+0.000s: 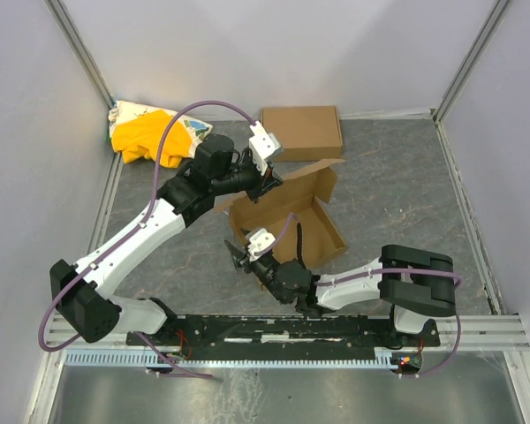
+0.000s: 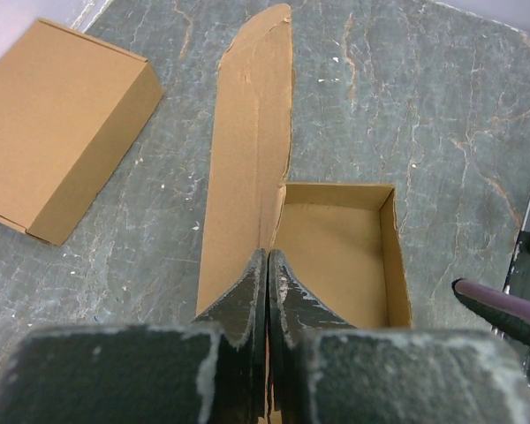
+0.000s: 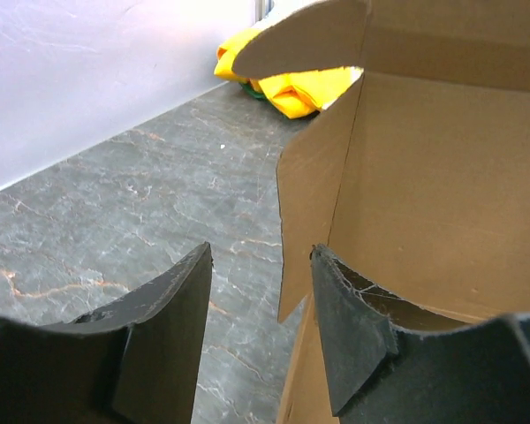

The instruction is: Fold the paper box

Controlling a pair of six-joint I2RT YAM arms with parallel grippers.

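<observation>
Paper box (image 1: 322,228): brown, half-folded, open shallow tray

Brown paper box (image 1: 322,231), yellow cloth (image 1: 141,141), grey marbled table (image 1: 397,203).

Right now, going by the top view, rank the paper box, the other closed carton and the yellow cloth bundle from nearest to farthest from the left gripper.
1. The paper box: mid-table, its raised panel pinched in the left gripper.
2. The closed carton: just beyond the gripper, by the back wall, slightly to the right.
3. The yellow cloth bundle: in the back left corner, clearly farthest.
</observation>
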